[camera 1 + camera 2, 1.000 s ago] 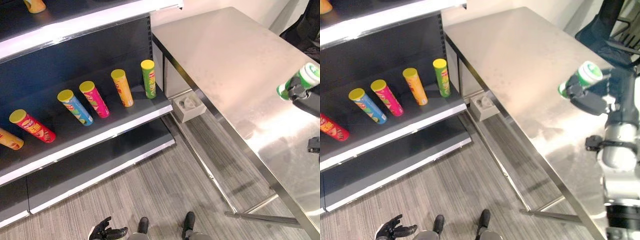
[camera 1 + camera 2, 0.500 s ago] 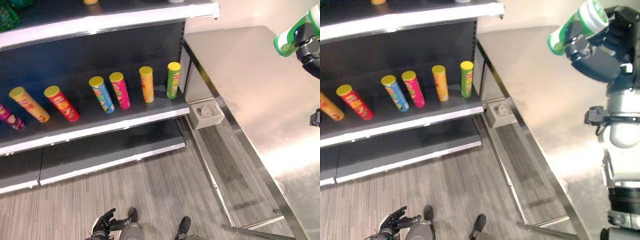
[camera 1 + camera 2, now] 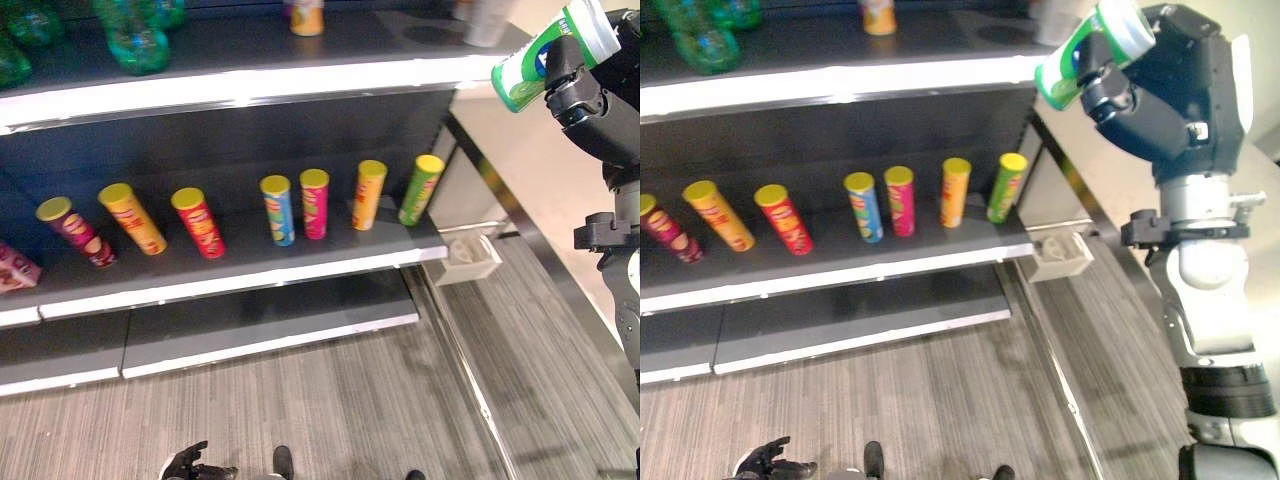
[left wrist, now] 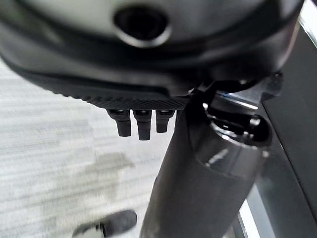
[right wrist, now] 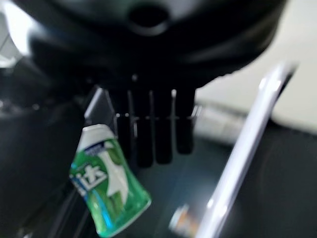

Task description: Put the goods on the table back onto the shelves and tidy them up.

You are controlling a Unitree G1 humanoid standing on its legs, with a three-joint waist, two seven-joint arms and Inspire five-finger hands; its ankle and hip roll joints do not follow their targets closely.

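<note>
My right hand (image 3: 1165, 95) is shut on a green and white bottle (image 3: 1092, 52), which shows again as the bottle (image 5: 108, 191) beside its fingers (image 5: 151, 131). It holds the bottle tilted, high up, just off the right end of the upper shelf (image 3: 300, 80). Several chip tubes (image 3: 315, 203) stand in a row on the middle shelf (image 3: 240, 280). My left hand (image 3: 188, 465) hangs low over the floor, fingers relaxed and holding nothing.
Green bottles (image 3: 135, 40), an orange container (image 3: 306, 15) and a grey canister (image 3: 485, 18) stand on the upper shelf. A steel table (image 3: 1080, 175) adjoins the shelf's right end, with a small white box (image 3: 470, 260) by its frame. The lower shelf (image 3: 270, 325) is bare.
The camera has swung left towards the shelves. My right hand has risen with the green bottle, from over the table to the right end of the upper shelf. The left hand stays low.
</note>
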